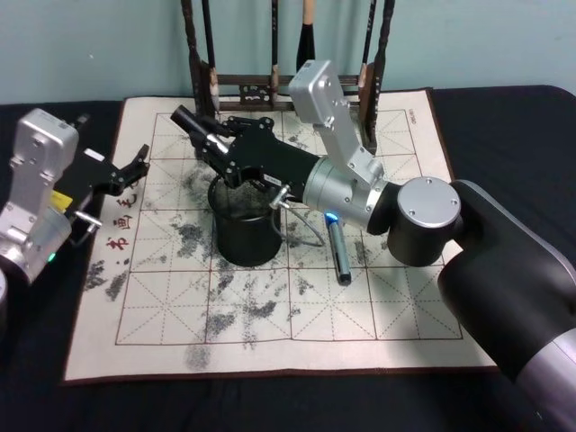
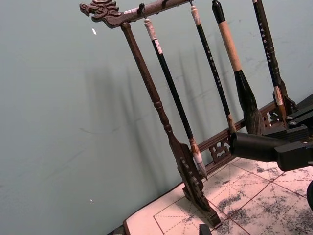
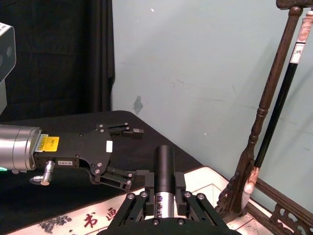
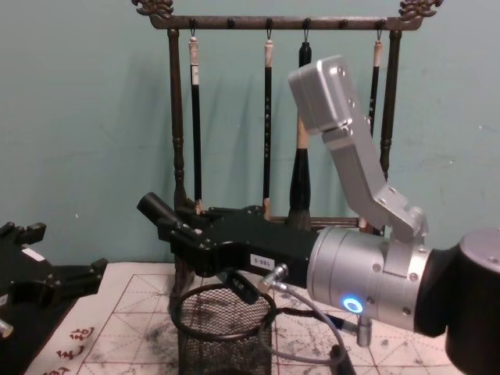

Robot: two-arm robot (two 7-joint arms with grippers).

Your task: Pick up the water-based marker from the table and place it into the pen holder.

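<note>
Black-capped cylindrical marker held tilted, pinched in the right gripper jaws, above the black wire-mesh pen holder. Holder stands on an ink-stained gridded mat. Blue-grey pen lies near it. Left gripper at the mat's left edge, jaws spread.

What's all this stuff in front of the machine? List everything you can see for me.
marker: one, black, held over the pen holder
pen holder: one, black wire mesh, middle of the mat
pen: one, blue-grey, lying on the mat right of the pen holder
mat: one, cream with a red grid and ink stains, on the table
brush rack: one, dark wood, on the back of the mat
brushes: four, mostly black, hanging on the brush rack
table: one, black
right gripper: one, black, shut on the marker
left gripper: one, black, open, at the mat's left edge
</note>
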